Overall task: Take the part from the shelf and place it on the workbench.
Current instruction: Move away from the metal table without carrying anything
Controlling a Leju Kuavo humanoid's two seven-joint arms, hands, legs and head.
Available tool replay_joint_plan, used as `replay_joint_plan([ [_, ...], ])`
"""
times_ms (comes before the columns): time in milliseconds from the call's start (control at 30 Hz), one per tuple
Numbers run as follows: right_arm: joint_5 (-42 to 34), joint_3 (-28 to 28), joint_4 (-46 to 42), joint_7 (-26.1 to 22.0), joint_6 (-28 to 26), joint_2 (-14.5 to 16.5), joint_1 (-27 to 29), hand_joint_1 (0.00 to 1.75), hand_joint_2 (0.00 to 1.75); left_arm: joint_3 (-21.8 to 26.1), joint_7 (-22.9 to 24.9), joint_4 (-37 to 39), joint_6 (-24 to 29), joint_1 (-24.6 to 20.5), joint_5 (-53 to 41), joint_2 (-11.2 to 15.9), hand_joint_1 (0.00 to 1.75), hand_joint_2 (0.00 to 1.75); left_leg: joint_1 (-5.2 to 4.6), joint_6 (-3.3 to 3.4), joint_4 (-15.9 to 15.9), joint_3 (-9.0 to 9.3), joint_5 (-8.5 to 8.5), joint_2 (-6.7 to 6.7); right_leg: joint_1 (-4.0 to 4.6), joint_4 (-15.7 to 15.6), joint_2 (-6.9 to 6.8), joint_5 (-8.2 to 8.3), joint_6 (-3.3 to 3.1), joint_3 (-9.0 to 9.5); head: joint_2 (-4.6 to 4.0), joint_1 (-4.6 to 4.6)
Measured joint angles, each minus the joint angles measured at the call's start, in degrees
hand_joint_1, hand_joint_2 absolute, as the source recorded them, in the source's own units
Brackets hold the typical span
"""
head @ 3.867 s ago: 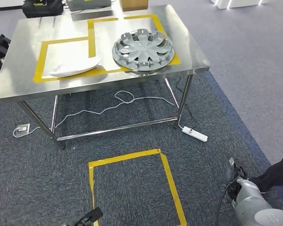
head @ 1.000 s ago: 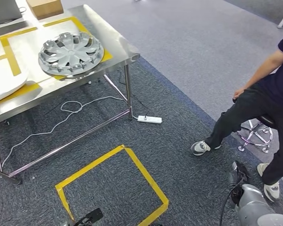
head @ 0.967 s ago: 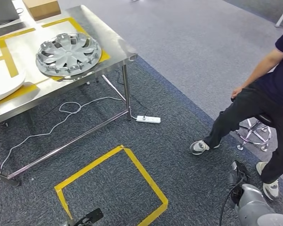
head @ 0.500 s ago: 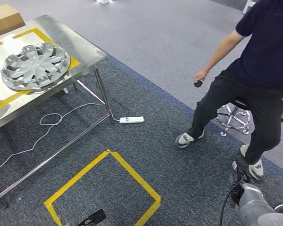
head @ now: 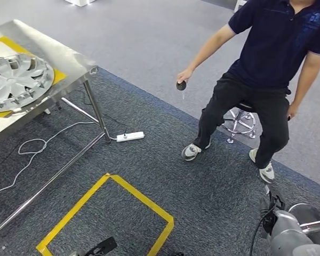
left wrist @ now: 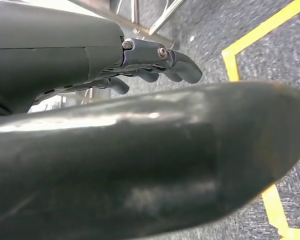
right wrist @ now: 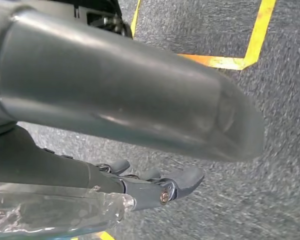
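While both arms hang: left hand [left wrist: 156, 65] holds nothing, fingers spread; right hand [right wrist: 160, 185] likewise
Workbench [head: 76, 64]: hubcap [head: 17, 80] near its right edge
Person [head: 267, 64]: seated beyond

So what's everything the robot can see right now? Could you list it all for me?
Table: one, shiny steel, far left.
Wheel cover: one, silver, on the table inside yellow tape.
Power strip: one, white, on the carpet beside the table leg.
Cable: one, white, looping on the carpet under the table.
Tape square: one, yellow, on the dark carpet in front of the robot.
Person: one, dark shirt and trousers, seated at right, holding a small black object.
Stool: one, chrome base, under the person.
Left robot hand: dark fingers apart, holding nothing.
Right robot hand: dark fingers apart, holding nothing.
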Motion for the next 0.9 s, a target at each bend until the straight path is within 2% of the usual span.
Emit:
replay_joint_plan([
  [67, 0.4, 0.1, 0.0, -0.3, 0.6, 0.0, -0.2, 0.00, 0.00, 0.0, -0.3, 0.0, -0.3, -0.2, -0.2, -0.1, 0.00, 0.00, -0.24, -0.32, 0.1, 0.14, -0.24, 1.24, 0.32, -8.0, -2.03, 2.78, -0.34, 4.86, 0.00, 0.01],
  [100, 0.8, 0.2, 0.0, -1.0, 0.8, 0.0, -0.4, 0.00, 0.00, 0.0, -0.4, 0.0, -0.3, -0.4, -0.2, -0.1, 0.00, 0.00, -0.41, -0.57, 0.2, 0.19, -0.36, 1.78, 0.50, -10.8, -2.81, 3.50, -0.66, 6.50, 0.00, -0.04],
  [133, 1.5, 0.5, 0.0, -2.3, 0.4, 0.0, -0.4, 0.00, 0.00, 0.0, -0.7, 0.0, -0.1, -0.5, -0.1, -0.2, 0.00, 0.00, -0.58, -0.82, 0.2, 0.23, -0.42, 2.27, 0.66, -12.2, -3.24, 3.71, -0.99, 7.26, 0.00, -0.09],
  [167, 2.5, 1.0, 0.0, -5.2, -0.9, 0.0, -0.3, 0.00, 0.00, 0.2, -1.1, 0.0, 0.4, -0.5, 0.4, -0.2, 0.00, 0.00, -0.70, -1.07, 0.1, 0.25, -0.42, 2.77, 0.79, -12.4, -2.87, 3.68, -1.35, 7.27, 0.00, -0.15],
  [200, 3.7, 1.9, 0.0, -9.8, -3.1, 0.0, -0.1, 0.00, 0.00, 0.5, -1.6, 0.0, 1.1, -0.5, 1.0, -0.4, 0.00, 0.00, -0.68, -1.30, 0.1, 0.31, -0.41, 3.28, 0.74, -12.5, -2.19, 3.85, -1.69, 7.06, 0.00, -0.19],
  [233, 5.1, 3.1, 0.0, -15.3, -5.6, 0.0, 0.1, 0.00, 0.00, 1.0, -2.2, 0.0, 2.0, -0.4, 1.7, -0.5, 0.00, 0.00, -0.60, -1.60, 0.1, 0.35, -0.60, 3.17, 0.65, -12.6, -1.57, 3.99, -1.96, 6.97, 0.00, -0.21],
  [300, 7.2, 5.8, 0.0, -25.3, -9.3, 0.2, 0.2, 0.00, 0.00, 2.0, -3.2, 0.0, 3.4, 0.1, 2.8, -0.7, 0.00, 0.00, -0.35, -2.20, 2.6, -0.55, -2.57, 1.09, 0.32, -12.9, -0.35, 4.28, -2.54, 6.94, 0.00, -0.36],
  [367, 8.2, 8.0, 0.0, -30.4, -10.3, 0.5, 0.1, 0.00, 0.00, 2.9, -3.8, 0.0, 4.3, 1.1, 3.5, -0.8, 0.00, 0.00, -0.10, -2.59, 9.6, -3.56, -6.32, -1.56, 0.14, -12.9, 0.89, 4.42, -2.96, 6.91, 0.00, -0.53],
  [400, 8.6, 8.9, 0.0, -32.0, -10.5, 0.6, 0.2, 0.00, 0.00, 3.4, -3.9, 0.0, 4.5, 1.6, 3.8, -0.9, 0.00, 0.00, -0.04, -2.70, 13.3, -5.32, -7.82, -2.10, 0.13, -12.9, 1.59, 4.45, -3.07, 6.87, 0.00, -0.55],
  [433, 9.1, 9.8, 0.0, -33.6, -10.5, 0.8, 0.5, 0.00, 0.00, 3.8, -4.1, 0.0, 4.6, 2.1, 4.0, -0.9, 0.00, 0.00, 0.00, -2.76, 15.7, -6.55, -8.37, -2.33, 0.12, -12.9, 2.32, 4.49, -3.12, 6.81, 0.00, -0.56],
  [467, 9.4, 10.6, 0.0, -35.1, -10.5, 0.9, 0.8, 0.00, 0.00, 4.2, -4.2, 0.0, 4.7, 2.5, 4.2, -0.9, 0.00, 0.00, 0.03, -2.76, 16.0, -6.89, -7.79, -2.46, 0.09, -12.9, 3.07, 4.55, -3.09, 6.75, 0.00, -0.55],
  [500, 9.8, 11.5, 0.0, -36.8, -10.6, 1.0, 1.1, 0.00, 0.00, 4.6, -4.4, 0.0, 4.8, 2.8, 4.4, -0.9, 0.00, 0.00, 0.08, -2.73, 14.3, -6.19, -6.24, -2.67, 0.03, -12.9, 3.81, 4.62, -3.01, 6.71, 0.00, -0.56],
  [533, 10.0, 12.2, 0.0, -38.6, -10.7, 1.1, 1.3, 0.00, 0.00, 5.1, -4.7, 0.0, 5.0, 3.0, 4.6, -0.9, 0.00, 0.00, 0.19, -2.69, 10.9, -4.61, -4.17, -3.24, -0.06, -12.9, 4.50, 4.71, -2.86, 6.68, 0.00, -0.56],
  [600, 10.3, 13.6, 0.0, -42.4, -10.8, 1.2, 1.4, 0.00, 0.00, 5.8, -5.3, 0.0, 5.3, 3.4, 4.9, -0.9, 0.00, 0.00, 0.57, -2.65, 3.6, -1.20, -1.19, -5.53, -0.05, -12.7, 5.73, 4.90, -2.34, 6.37, 0.00, -0.60],
  [667, 9.9, 14.7, -0.1, -45.7, -9.7, 1.0, 1.7, 0.00, 0.00, 6.5, -5.6, 0.0, 6.1, 3.7, 5.8, -0.8, 0.00, 0.00, 0.71, -2.47, 0.5, 0.13, -0.64, -6.74, -0.01, -12.8, 6.79, 5.19, -1.62, 5.89, 0.00, -0.67],
  [733, 7.9, 15.4, -0.9, -48.5, -3.9, -0.3, 3.0, 0.00, 0.00, 8.2, -5.6, 0.0, 8.2, 4.2, 8.5, -0.6, 0.00, 0.00, 0.61, -1.77, 0.2, 0.19, -0.45, -5.86, -0.25, -13.1, 7.27, 5.45, -0.89, 5.47, 0.00, -0.67],
  [767, 6.5, 15.6, -1.7, -49.1, -0.1, -1.4, 4.2, 0.00, 0.00, 9.3, -5.7, 0.0, 9.1, 4.6, 9.9, -0.5, 0.00, 0.00, 0.59, -1.28, 0.1, 0.25, -0.31, -5.48, -0.25, -12.7, 6.37, 5.07, -0.64, 5.15, 0.00, -0.56],
  [800, 5.2, 15.8, -2.6, -49.0, 3.4, -2.4, 5.5, 0.00, 0.00, 10.6, -6.0, 0.0, 9.8, 5.1, 11.0, -0.3, 0.00, 0.00, 0.58, -0.82, 0.0, 0.31, -0.19, -5.06, -0.17, -11.1, 4.92, 4.02, -0.46, 4.36, 0.00, -0.34],
  [867, 3.3, 16.0, -3.9, -46.9, 6.4, -3.6, 8.4, 0.00, 0.00, 12.6, -6.4, 0.1, 10.3, 6.5, 11.9, 0.2, 0.00, 0.00, 0.40, -0.23, -0.1, 0.36, -0.25, -4.06, 0.08, -4.4, 1.74, 0.24, -0.28, 1.34, 0.00, 0.02],
  [900, 2.8, 16.0, -4.1, -45.6, 6.6, -3.8, 10.1, 0.00, 0.00, 13.4, -6.4, 0.1, 10.5, 7.2, 12.2, 0.4, 0.00, 0.00, 0.29, -0.09, -0.1, 0.37, -0.33, -3.43, 0.10, -0.5, 1.04, -1.62, -0.20, -0.49, 0.00, 0.11],
])
